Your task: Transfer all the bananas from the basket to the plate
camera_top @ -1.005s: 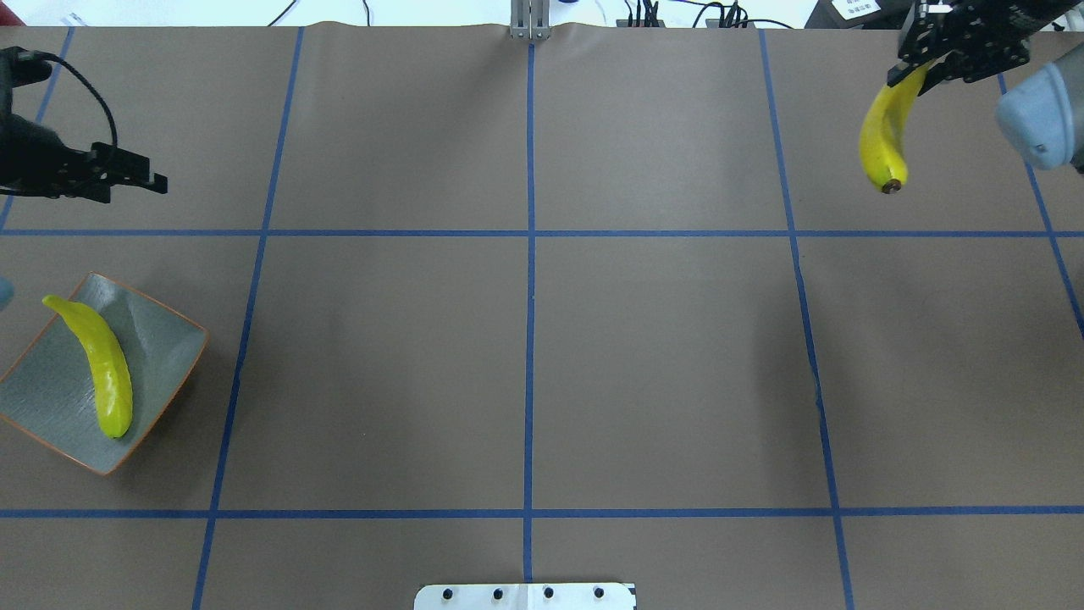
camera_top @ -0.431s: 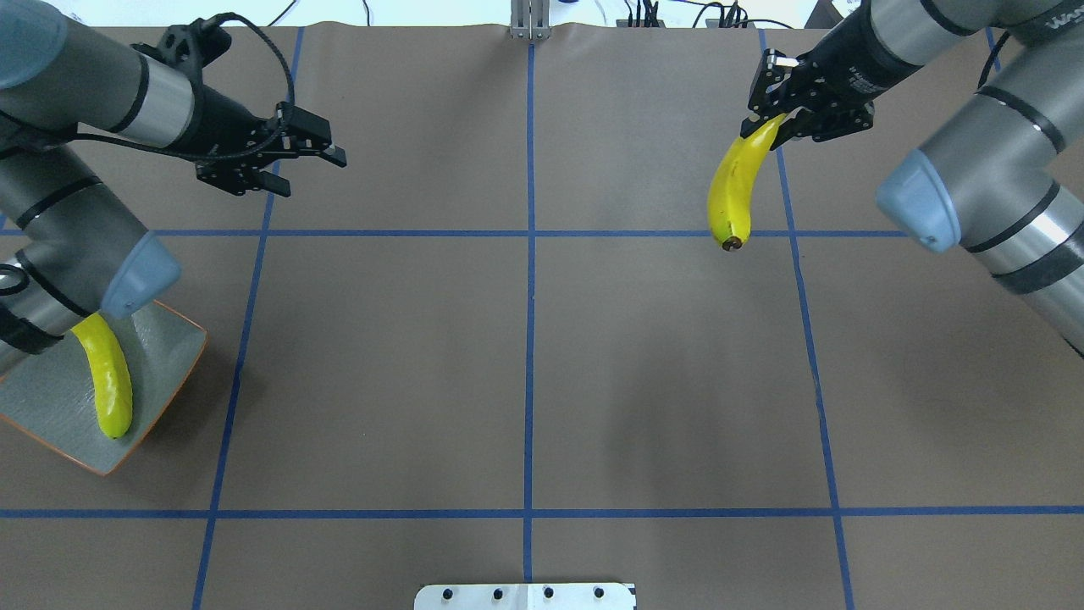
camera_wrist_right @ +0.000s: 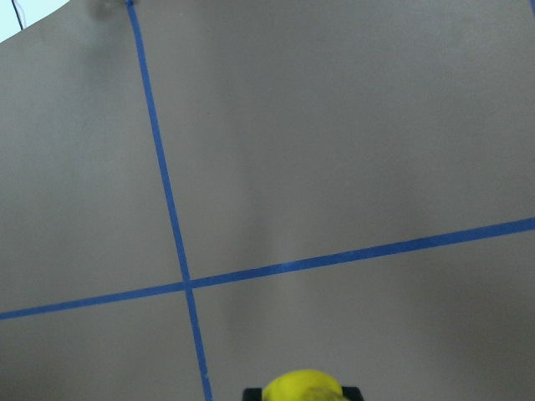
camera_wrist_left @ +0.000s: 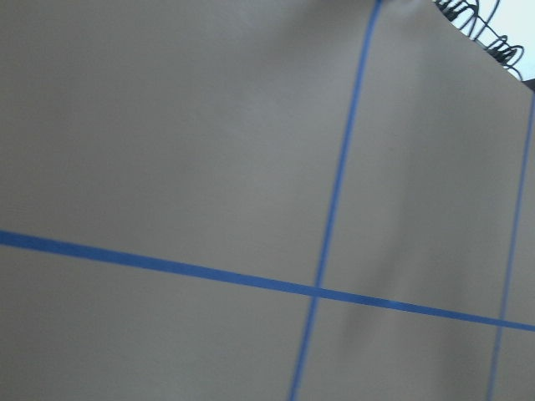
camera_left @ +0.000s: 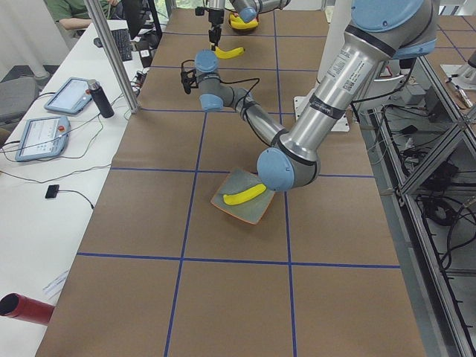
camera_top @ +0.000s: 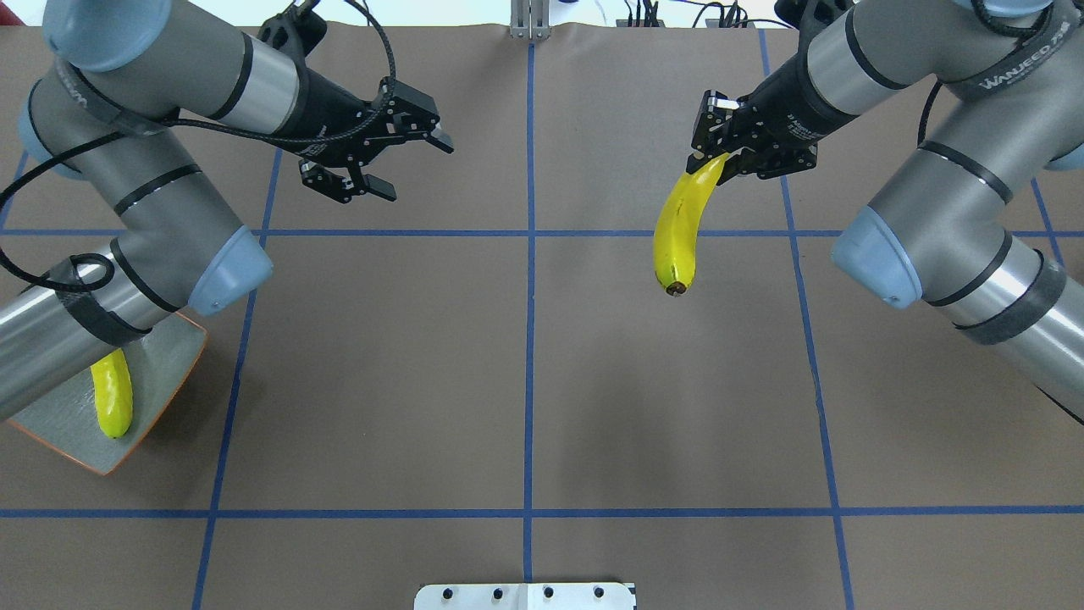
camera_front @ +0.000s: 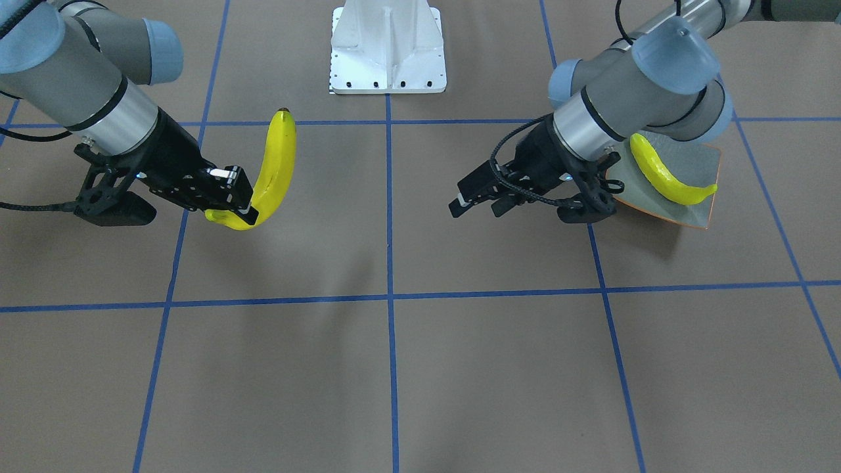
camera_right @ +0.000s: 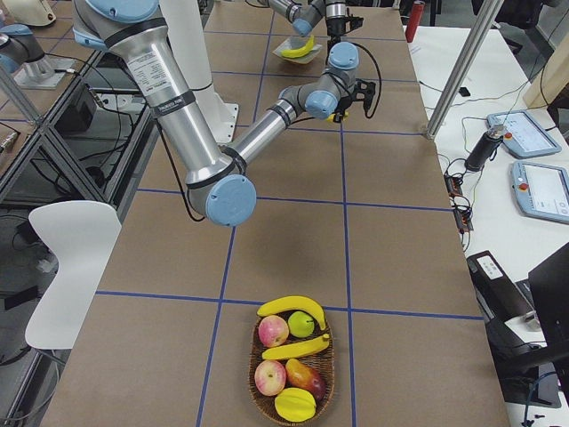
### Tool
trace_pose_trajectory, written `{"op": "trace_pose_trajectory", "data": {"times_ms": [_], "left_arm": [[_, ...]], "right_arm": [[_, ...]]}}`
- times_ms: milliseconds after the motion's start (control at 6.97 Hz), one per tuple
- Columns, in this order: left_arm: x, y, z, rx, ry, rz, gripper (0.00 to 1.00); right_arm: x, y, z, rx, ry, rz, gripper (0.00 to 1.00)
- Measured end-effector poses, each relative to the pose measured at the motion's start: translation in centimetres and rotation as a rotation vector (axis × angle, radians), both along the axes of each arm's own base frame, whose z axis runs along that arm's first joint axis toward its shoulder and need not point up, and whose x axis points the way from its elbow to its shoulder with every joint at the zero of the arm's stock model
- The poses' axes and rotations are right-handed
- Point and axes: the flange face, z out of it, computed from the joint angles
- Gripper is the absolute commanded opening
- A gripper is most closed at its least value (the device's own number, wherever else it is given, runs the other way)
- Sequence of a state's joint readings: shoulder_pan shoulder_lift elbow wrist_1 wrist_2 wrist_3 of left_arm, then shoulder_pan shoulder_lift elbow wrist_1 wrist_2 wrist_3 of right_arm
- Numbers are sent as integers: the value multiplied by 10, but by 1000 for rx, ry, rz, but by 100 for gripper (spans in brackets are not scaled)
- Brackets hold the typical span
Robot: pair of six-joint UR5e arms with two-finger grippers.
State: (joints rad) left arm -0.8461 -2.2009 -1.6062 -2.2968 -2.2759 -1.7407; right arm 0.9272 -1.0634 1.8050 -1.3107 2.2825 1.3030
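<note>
My right gripper is shut on the stem end of a bright yellow banana, which hangs above the table right of the centre line. From across the table the same banana shows in that gripper. The left gripper is open and empty, left of centre, facing the banana. A greenish banana lies on the grey-blue plate at the near left, partly under my left arm. The basket at the table's right end holds two bananas.
Apples and other fruit share the basket. The white robot base sits at the near edge. Blue tape lines grid the brown table. Beyond the far edge, a side table carries tablets and cables.
Both arms have swung in toward the table's centre. The right gripper carried the banana leftward, and the open left gripper moved right, away from the plate.
</note>
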Motion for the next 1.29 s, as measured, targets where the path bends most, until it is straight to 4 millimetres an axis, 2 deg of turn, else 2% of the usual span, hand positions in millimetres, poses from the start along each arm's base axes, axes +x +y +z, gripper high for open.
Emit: {"op": "trace_pose_trajectory", "data": {"times_ms": [144,431,718,1005,1292], "left_arm": [[9,17,-24,-32,40,18,100],[23,46,-57,-46,94,56,100],[44,66,-78,-30,119,80,100],[75,94,-97,-8,146,94,100],[92,113,-119,13,174,107,100]], "right_arm": [[-4,10,-9,17,-13,-12,0],[-7,23,-20,41,-32,-29,0],[-8,32,-29,62,-49,-43,0],[-10,37,-34,103,-82,-53,0],[-10,40,-37,123,-98,-56,0]]}}
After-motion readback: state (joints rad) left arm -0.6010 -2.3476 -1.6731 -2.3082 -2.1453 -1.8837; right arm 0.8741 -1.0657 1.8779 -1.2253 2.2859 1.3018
